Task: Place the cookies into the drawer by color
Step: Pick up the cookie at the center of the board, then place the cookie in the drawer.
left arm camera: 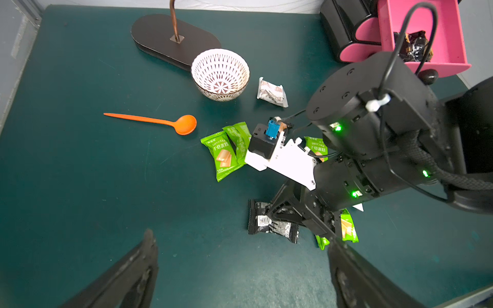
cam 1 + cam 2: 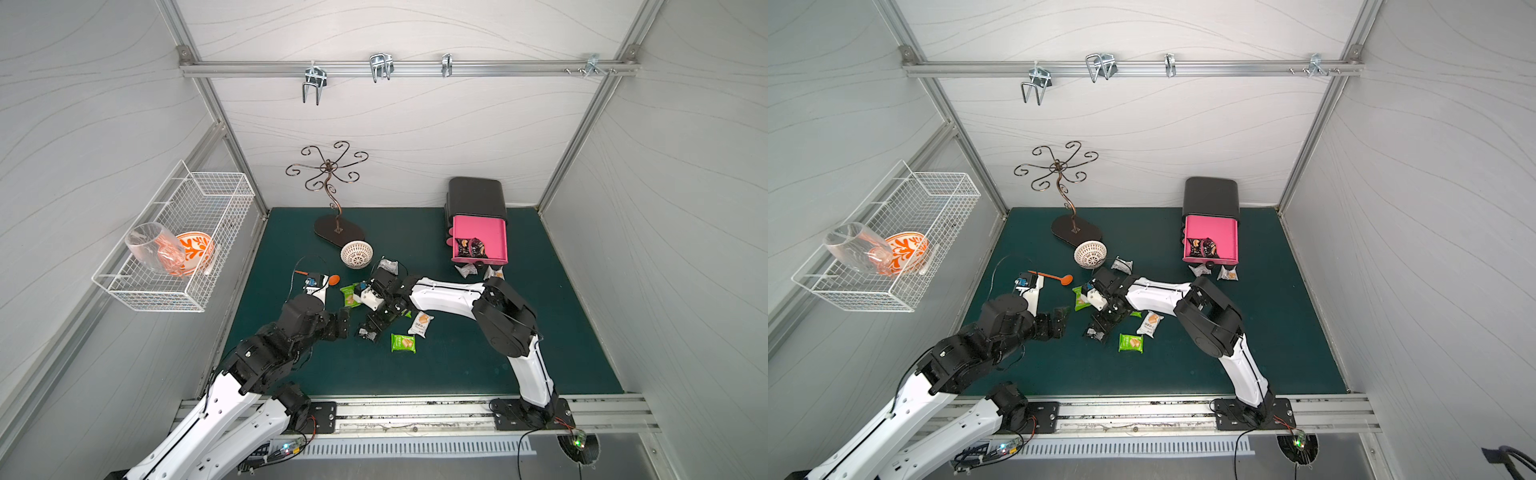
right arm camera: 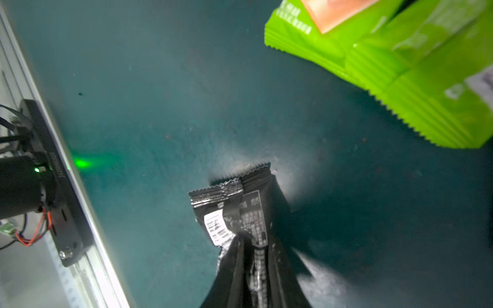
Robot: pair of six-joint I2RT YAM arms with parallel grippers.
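Observation:
The drawer (image 2: 480,241) is a black chest at the back right with its top pink drawer pulled out; black cookies (image 2: 469,248) lie inside. My right gripper (image 3: 253,237) is shut on one end of a black cookie packet (image 3: 240,210), low over the mat and also seen from the left wrist (image 1: 272,224). Green cookies (image 2: 350,295) (image 2: 403,343), a white one (image 2: 420,324), a silver one (image 2: 388,266) and two pale ones (image 2: 466,270) by the drawer lie on the mat. My left gripper (image 1: 241,237) is open and holds nothing, just left of the right gripper (image 2: 370,330).
A white lattice bowl (image 2: 356,254), an orange spoon (image 2: 328,279) and a metal cup-tree stand (image 2: 338,226) sit behind the cookies. A white wire basket (image 2: 178,241) on the left wall holds a glass and an orange bowl. The arm bases stand on the front rail (image 2: 415,409).

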